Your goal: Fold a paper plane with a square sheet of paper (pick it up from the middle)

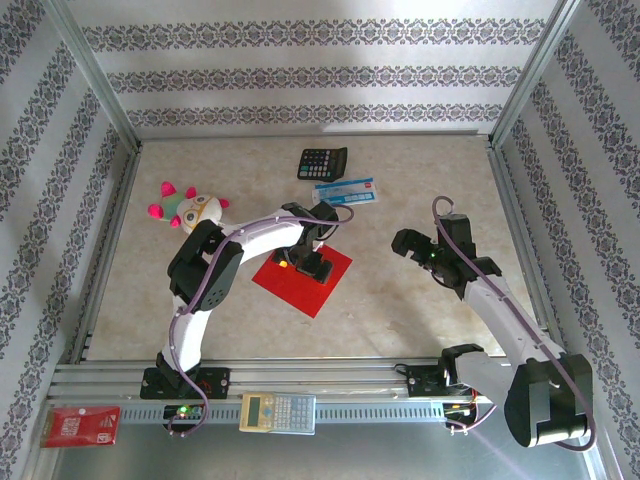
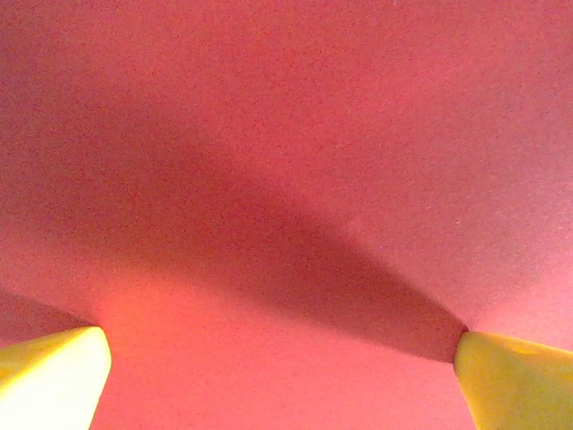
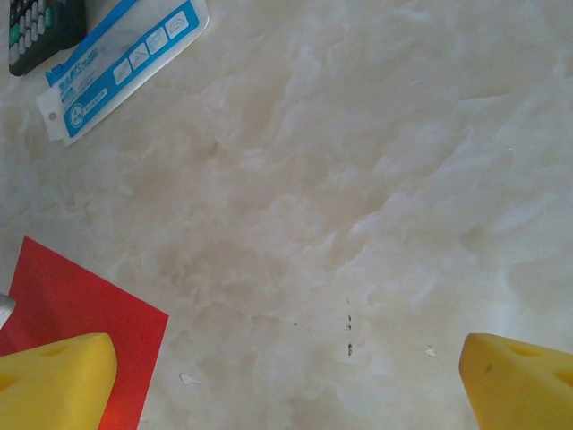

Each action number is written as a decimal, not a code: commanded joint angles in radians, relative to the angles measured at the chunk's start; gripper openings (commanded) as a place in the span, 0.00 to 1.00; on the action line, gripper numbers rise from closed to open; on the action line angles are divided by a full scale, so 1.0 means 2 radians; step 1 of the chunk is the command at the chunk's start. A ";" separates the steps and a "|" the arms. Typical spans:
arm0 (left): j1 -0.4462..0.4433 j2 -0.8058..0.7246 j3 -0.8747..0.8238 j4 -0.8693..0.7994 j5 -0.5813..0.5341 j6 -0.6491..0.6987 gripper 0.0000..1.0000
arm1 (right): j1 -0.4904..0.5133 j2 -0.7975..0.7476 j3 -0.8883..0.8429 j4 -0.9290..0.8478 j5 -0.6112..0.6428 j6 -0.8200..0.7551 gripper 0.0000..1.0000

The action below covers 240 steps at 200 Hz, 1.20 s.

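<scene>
The square sheet of paper (image 1: pixel 298 291) lies flat in the middle of the table, bright red and unfolded, turned like a diamond. My left gripper (image 1: pixel 308 264) points down onto its centre. In the left wrist view the red sheet (image 2: pixel 286 161) spreads right across, and the gripper (image 2: pixel 282 381) is open, its yellow fingertips (image 2: pixel 49 376) wide apart just above or on the paper. My right gripper (image 1: pixel 404 243) hangs over bare table to the right of the sheet, open (image 3: pixel 286 385) with nothing between its fingers. One corner of the sheet (image 3: pixel 76 309) shows beside its left fingertip.
A black calculator (image 1: pixel 322 162) and a blue-and-white packet (image 1: pixel 345 191) lie behind the sheet. A plush toy (image 1: pixel 185 208) sits at the back left. On the front rail rest a beige calculator (image 1: pixel 277 411) and a red printed packet (image 1: pixel 80 426). Patterned walls enclose the table.
</scene>
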<state>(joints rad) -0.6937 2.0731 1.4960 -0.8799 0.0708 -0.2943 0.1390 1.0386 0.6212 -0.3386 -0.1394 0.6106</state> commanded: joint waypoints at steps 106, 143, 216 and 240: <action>0.000 0.015 -0.020 -0.006 -0.001 0.007 0.99 | -0.004 -0.006 -0.009 0.018 -0.015 0.018 0.98; 0.000 0.014 -0.018 -0.006 -0.001 0.008 0.98 | -0.004 -0.004 -0.009 0.020 -0.017 0.020 0.98; 0.000 0.013 -0.018 -0.006 0.000 0.008 0.95 | -0.004 0.000 -0.011 0.025 -0.020 0.022 0.98; 0.000 0.012 -0.016 -0.007 0.000 0.008 0.94 | -0.004 0.002 -0.011 0.026 -0.021 0.023 0.98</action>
<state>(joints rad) -0.6937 2.0712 1.4944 -0.8780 0.0750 -0.2943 0.1390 1.0370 0.6125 -0.3019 -0.1703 0.6483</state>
